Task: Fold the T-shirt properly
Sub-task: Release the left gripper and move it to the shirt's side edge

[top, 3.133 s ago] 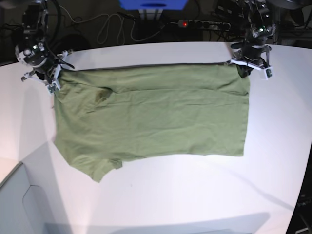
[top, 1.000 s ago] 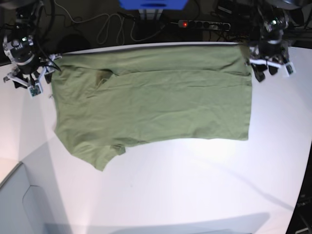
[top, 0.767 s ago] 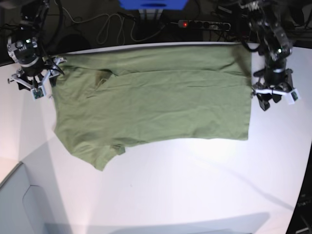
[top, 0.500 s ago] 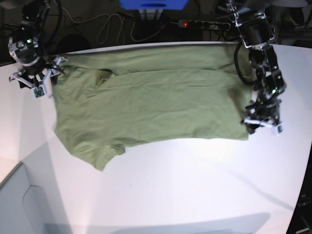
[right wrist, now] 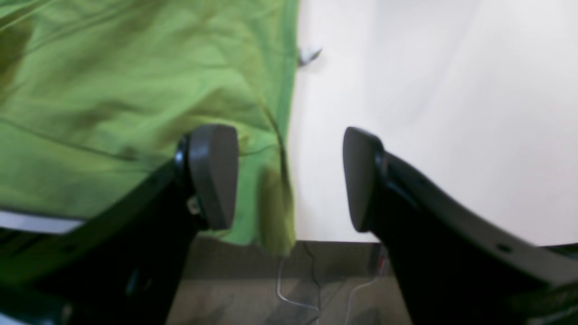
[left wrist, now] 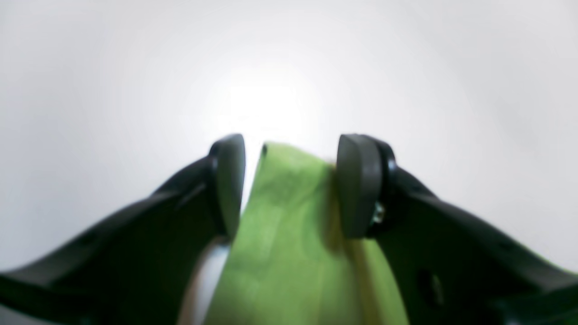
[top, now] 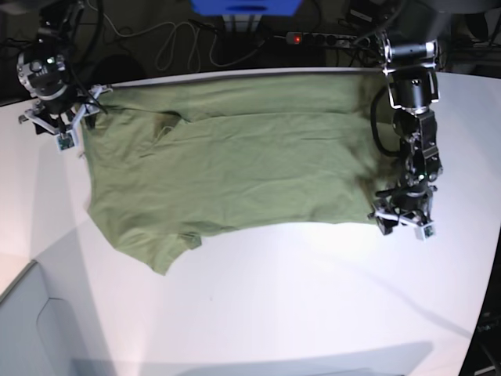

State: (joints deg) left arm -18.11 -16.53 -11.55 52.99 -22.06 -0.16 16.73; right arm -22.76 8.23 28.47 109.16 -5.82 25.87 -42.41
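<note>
No brand, label or readable writing anywhere. Plain sage-green short-sleeved cotton T-shirt [top: 243,168] lies on the smooth white worktop [top: 313,305] with its far side folded in, long axis running side to side in the base view, hem end toward the left pincer [top: 403,221], sleeve and neck end toward the right pincer [top: 56,125]. One sleeve sticks out toward the near edge, below the right pincer's side.

Left pincer: jaws apart, low at the near hem corner; in its wrist view a narrow tongue of green cloth [left wrist: 289,234] sits between the two dark pads [left wrist: 226,180], touching or nearly touching one, gap at the other. Not clamped. Bare white worktop [left wrist: 289,67] ahead of it.

Right pincer [right wrist: 289,178]: jaws apart, nothing between them but the shirt's edge [right wrist: 135,99] under one pad; other pad over bare worktop [right wrist: 429,90]. It sits at the far corner of the shirt by the worktop's back edge.

Beyond the worktop: dark floor, loose grey cables [top: 168,43], a black power strip with a red light [top: 325,38], a blue box-like object [top: 244,7].
</note>
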